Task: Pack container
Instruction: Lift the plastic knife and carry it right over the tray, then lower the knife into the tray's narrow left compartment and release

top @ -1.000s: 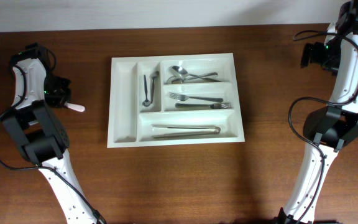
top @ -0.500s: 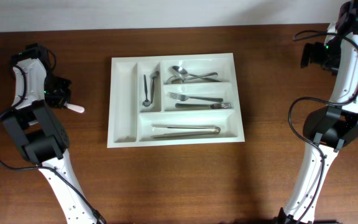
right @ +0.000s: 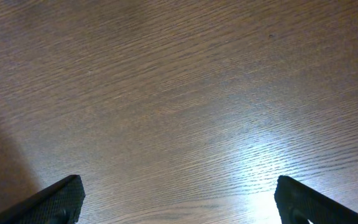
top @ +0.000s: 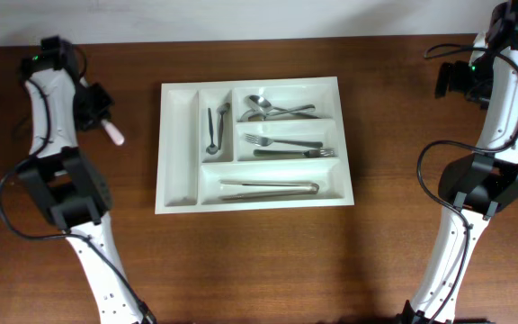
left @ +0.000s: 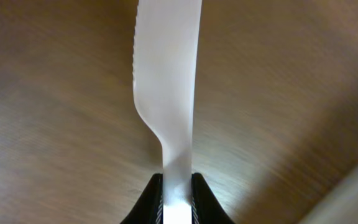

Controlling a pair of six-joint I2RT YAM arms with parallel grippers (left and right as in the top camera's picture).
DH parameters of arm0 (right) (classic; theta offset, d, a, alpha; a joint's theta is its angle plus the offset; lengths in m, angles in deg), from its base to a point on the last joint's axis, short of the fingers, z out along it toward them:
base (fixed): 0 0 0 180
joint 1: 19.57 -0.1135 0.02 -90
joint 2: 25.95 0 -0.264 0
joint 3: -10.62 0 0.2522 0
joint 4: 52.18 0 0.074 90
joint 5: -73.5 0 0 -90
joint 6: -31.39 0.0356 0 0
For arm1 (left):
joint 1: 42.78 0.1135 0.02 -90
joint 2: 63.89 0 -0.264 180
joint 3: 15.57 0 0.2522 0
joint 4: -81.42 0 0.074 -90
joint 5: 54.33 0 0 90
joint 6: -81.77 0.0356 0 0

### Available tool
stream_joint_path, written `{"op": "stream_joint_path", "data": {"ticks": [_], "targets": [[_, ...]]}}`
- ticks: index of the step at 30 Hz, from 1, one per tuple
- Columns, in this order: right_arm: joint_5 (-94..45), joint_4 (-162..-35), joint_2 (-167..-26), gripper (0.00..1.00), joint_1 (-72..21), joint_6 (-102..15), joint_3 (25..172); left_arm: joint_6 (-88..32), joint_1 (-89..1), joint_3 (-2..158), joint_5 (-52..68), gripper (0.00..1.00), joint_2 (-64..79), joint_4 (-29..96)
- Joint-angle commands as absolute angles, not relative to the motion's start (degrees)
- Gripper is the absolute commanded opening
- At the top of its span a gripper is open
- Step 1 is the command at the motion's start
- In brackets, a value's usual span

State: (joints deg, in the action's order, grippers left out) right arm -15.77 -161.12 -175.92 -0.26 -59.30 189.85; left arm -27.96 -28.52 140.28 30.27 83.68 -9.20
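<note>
Closest to the left wrist camera, the left gripper [left: 178, 190] is pinched tight on the thin middle of a white knife [left: 166, 81]. The knife sticks straight out from the fingers, and little teeth run down one edge. Under it is the brown table [left: 55, 124]. The wood looks blurry, so I can't tell how high the knife is. A pale blur in the bottom right corner may be the edge of the container [left: 353, 193].

From above, the left gripper [top: 97, 110] is near the back of the table, with the knife [top: 113, 133] pointing toward the container [top: 177, 144]. They are near each other but not touching. The container lies flat in the middle of the table. It has spoons [top: 268, 110], forks [top: 281, 141] and tongs [top: 268, 189] in its long parts and two small spoons [top: 212, 130] in one narrow part. The narrow part at its left edge is bare.

I think the step now is carrying the knife over. To do it well, turn the knife the long way to match a slot. Go in over the wall, not into it. Come down low before letting go.

Far off, the right gripper [right: 179, 205] is spread wide over bare wood and holds nothing.
</note>
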Motion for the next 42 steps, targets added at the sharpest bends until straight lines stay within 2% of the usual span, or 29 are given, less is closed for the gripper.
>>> {"op": "stream_joint_path", "data": {"ticks": [1,10,18,25,42], "targets": [[-16.09,-161.10,-174.61,0.99,-0.04,-59.70,189.53,-16.24,-32.47,146.46,27.90,0.02,83.74,-11.89],[-16.09,-161.10,-174.61,0.99,-0.04,-59.70,189.53,-11.59,-40.10,157.91,27.93,0.02,83.74,-20.98],[-16.09,-161.10,-174.61,0.99,-0.04,-59.70,189.53,-11.54,-43.67,158.26,27.93,0.02,83.74,-28.94],[-16.09,-161.10,-174.61,0.99,-0.04,-59.70,189.53,-7.24,-47.03,158.26,27.97,0.02,83.77,-29.05],[-16.09,-161.10,-174.61,0.99,-0.04,-59.70,189.53,-8.70,-48.65,150.83,28.39,0.02,83.77,-29.07]]}}
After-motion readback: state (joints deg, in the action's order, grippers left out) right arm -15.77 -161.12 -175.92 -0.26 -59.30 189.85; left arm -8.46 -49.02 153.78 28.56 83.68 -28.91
